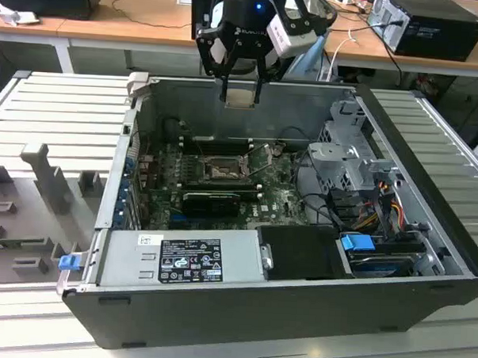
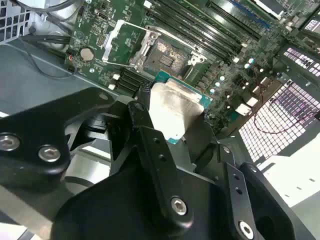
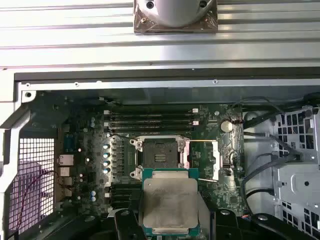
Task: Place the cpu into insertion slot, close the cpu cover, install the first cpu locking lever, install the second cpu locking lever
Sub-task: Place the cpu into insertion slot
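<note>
**Gripper** (image 1: 240, 98) fingers (image 2: 143, 121) are closed to chip width, grasping the cpu (image 2: 176, 107) by two opposite edges. The cpu lies flat between the fingertips, its metal top facing both wrist cameras inside a green border. It is square, so no long axis shows. Beyond the fingertips and well apart, the slot (image 3: 159, 152) lies bare, with its cover (image 3: 216, 160) swung open beside it.

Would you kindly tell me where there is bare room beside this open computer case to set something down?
The ribbed grey metal surface is bare on the exterior view's left, beyond the grey moulded fixtures, and on its right, past the black computer case. Inside is crowded with cables around the silver drive cage.
</note>
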Available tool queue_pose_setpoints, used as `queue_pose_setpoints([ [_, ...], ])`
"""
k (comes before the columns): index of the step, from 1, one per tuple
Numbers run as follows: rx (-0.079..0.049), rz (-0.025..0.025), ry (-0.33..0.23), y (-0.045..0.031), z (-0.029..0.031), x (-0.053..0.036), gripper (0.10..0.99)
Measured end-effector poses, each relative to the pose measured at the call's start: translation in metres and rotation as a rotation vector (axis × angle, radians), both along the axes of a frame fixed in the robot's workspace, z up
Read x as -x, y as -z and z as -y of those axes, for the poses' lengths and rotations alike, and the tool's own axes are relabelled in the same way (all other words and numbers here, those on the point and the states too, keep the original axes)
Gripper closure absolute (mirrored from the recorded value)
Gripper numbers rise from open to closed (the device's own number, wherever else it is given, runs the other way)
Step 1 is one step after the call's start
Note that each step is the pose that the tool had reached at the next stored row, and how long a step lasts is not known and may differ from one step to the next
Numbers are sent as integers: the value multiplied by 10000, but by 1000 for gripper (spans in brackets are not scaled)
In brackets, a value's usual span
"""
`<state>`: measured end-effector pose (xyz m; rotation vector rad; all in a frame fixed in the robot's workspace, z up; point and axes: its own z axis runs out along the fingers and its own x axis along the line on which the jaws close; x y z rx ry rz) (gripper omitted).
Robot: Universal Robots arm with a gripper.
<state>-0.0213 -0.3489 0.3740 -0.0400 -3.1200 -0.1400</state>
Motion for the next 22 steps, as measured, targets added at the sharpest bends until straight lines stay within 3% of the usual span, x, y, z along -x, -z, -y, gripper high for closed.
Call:
queue_pose_setpoints([
  [4,0,0,216,0,0,0,557],
  [7,0,-1,813,1,0,0,557],
  [15,13,1,929,24,1,0,557],
  [18,20,0,1526,27,0,0,557],
  [22,20,0,1804,28,0,0,557],
])
